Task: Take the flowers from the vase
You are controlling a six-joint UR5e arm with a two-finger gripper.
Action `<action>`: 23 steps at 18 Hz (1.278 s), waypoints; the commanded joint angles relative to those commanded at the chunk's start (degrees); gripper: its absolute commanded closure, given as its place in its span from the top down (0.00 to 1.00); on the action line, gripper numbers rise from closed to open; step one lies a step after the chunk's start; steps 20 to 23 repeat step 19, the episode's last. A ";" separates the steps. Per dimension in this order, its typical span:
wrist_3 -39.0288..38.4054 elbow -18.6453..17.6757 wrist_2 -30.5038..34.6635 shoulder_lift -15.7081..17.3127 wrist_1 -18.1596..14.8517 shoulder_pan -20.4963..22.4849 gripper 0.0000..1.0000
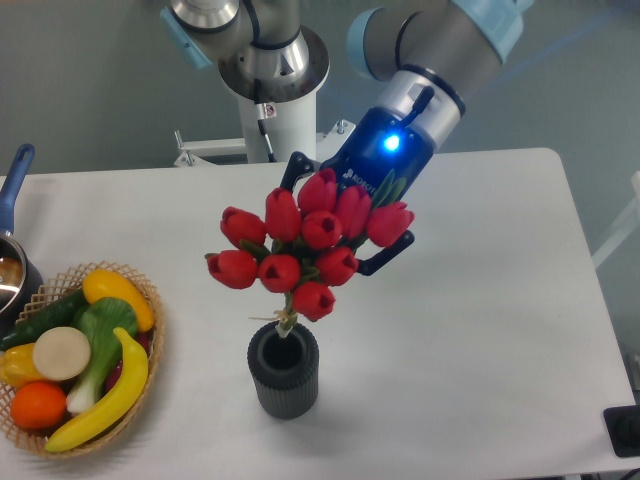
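Note:
The flowers (300,245), a bunch of red tulip buds with green leaves, stand with their tied stems in the vase (284,375), a small dark ribbed cylinder near the table's front. The bunch leans up and to the right and is wider than the vase. My gripper (342,214) comes down from the upper right, right behind the upper buds. Its dark fingers are spread wide. One fingertip (293,168) shows at the bunch's upper left, the other (388,258) at its lower right. The buds hide the gap between the fingers, so contact cannot be seen.
A wicker basket (150,300) of fruit and vegetables sits at the front left. A pot with a blue handle (14,175) is at the left edge. The arm's white base (270,110) stands at the table's back. A dark object (625,430) is at the front right corner.

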 joint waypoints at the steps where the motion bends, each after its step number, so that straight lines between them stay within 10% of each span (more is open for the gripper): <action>1: 0.09 0.44 0.00 -0.09 0.00 0.70 0.56; 23: 0.62 0.62 -2.20 -0.18 0.00 4.49 0.56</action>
